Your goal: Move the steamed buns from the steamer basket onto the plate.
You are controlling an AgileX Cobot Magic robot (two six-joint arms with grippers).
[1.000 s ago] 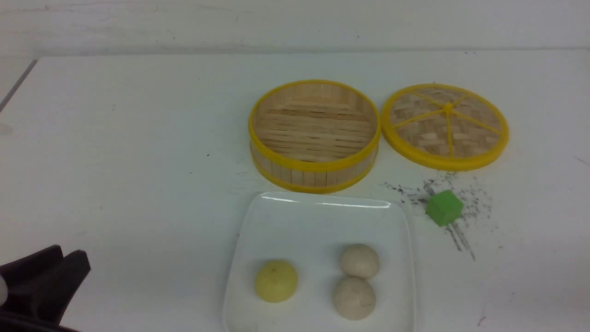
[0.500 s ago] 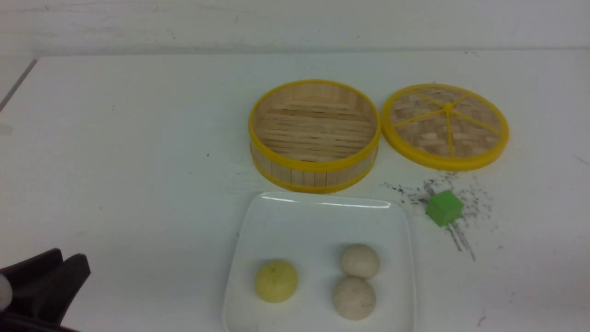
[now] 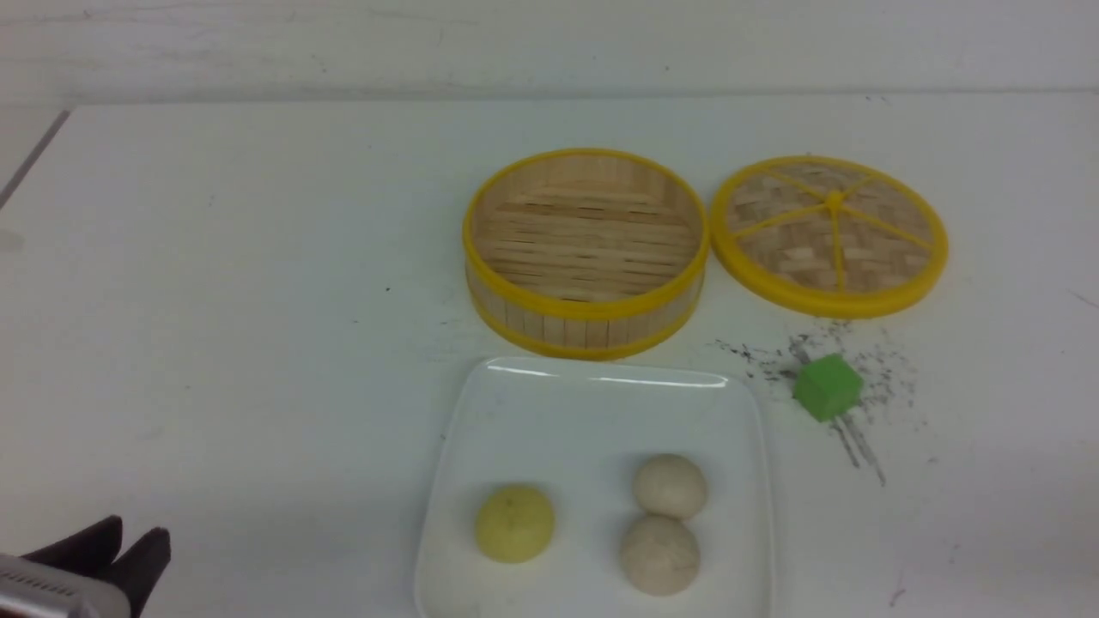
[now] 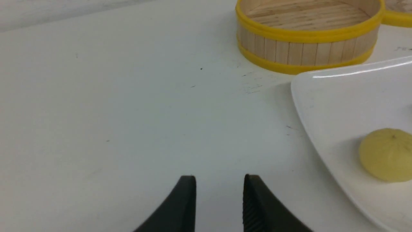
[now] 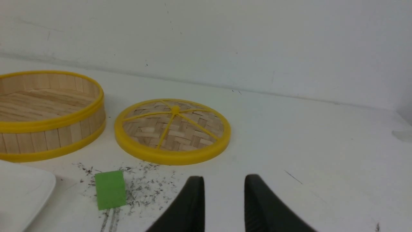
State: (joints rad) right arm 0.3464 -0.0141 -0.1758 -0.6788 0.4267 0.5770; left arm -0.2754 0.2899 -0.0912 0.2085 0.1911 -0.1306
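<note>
A pale yellow dome-shaped bun (image 3: 514, 523) and a touching pair of off-white buns (image 3: 670, 485) are sitting apart on the glossy white square plate (image 3: 592, 412). The round yellow-rimmed bamboo steamer basket (image 3: 585, 251) is standing empty just behind

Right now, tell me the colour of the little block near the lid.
The block is bright green, sitting among dark specks; the front view shows it best.

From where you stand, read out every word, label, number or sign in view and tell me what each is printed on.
There is no readable text in any view.
Steamer basket: bare bamboo slats and yellow rims, no label.
Lid: woven bamboo with yellow spokes, no lettering.
Plate: plain glossy white.
Green block: unmarked faces.
Dark marks on the table around the block are scuffs and specks, not writing.
</note>
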